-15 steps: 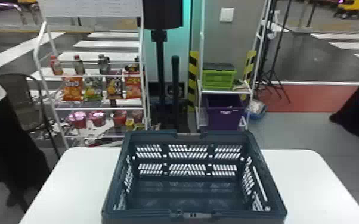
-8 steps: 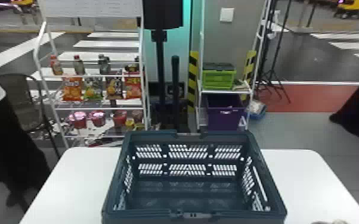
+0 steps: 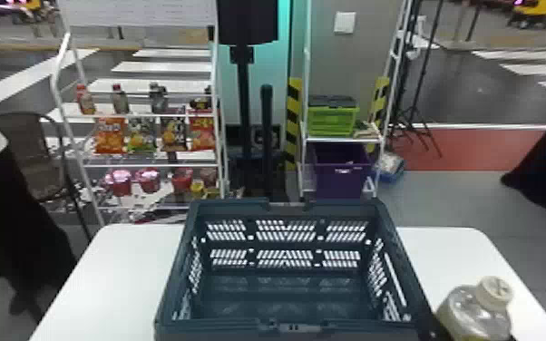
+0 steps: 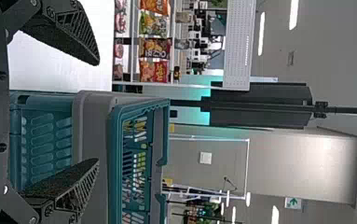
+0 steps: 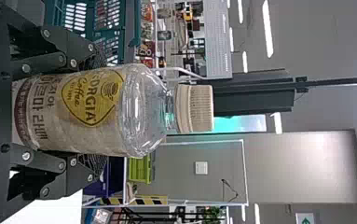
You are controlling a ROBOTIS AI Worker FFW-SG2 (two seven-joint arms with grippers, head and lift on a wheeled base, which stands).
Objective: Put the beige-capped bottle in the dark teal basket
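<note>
The dark teal basket (image 3: 285,328) stands on the white table, open side up. To its right, near the bottom edge of the head view, is the beige-capped bottle (image 3: 474,310), tilted, with a dark part of my right gripper (image 3: 436,327) beside it. In the right wrist view my right gripper (image 5: 102,110) is shut on the bottle (image 5: 139,109), its fingers on both sides of the labelled body and the cap clear of them. My left gripper (image 4: 97,112) stands open, holding nothing, with the basket (image 4: 92,135) close by in the left wrist view.
White table (image 3: 113,281) surface shows on both sides of the basket. Behind stand a snack rack (image 3: 149,117) and a shelf with a green crate (image 3: 332,120) above a purple bin (image 3: 340,179). A person stands at the far left.
The bottle has come up into the head view at the lower right; a second ago it was out of sight, then only its top edge showed. The basket has stayed put.
</note>
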